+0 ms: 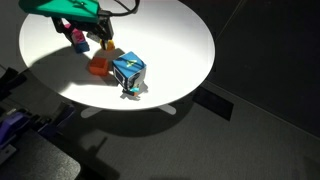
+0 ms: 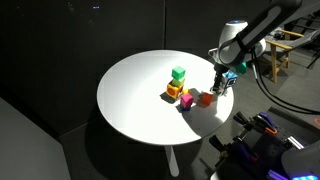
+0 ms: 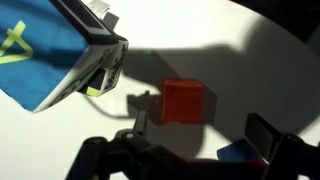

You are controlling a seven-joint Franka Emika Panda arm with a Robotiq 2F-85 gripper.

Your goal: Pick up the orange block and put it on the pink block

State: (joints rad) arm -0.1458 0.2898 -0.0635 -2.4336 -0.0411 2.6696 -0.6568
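Observation:
The orange block (image 3: pixel 183 101) is a small orange-red cube on the white table, seen in both exterior views (image 1: pixel 98 67) (image 2: pixel 207 98). The pink block (image 2: pixel 186 101) sits just beside it, apart from it, and also shows in an exterior view (image 1: pixel 76 40). My gripper (image 3: pixel 200 132) is open and empty; in the wrist view the orange block lies just beyond its two fingertips, roughly between them. In both exterior views the gripper (image 2: pixel 219 84) (image 1: pixel 104 40) hovers a little above the table, close to the orange block.
A big blue cube (image 1: pixel 128 70) (image 3: pixel 35 55) with a yellow mark stands next to the orange block. A green block (image 2: pixel 178 73) sits on a yellow and orange block (image 2: pixel 176 89), with a small yellow piece (image 2: pixel 171 96) beside them. The round table's edge (image 2: pixel 205 125) is near.

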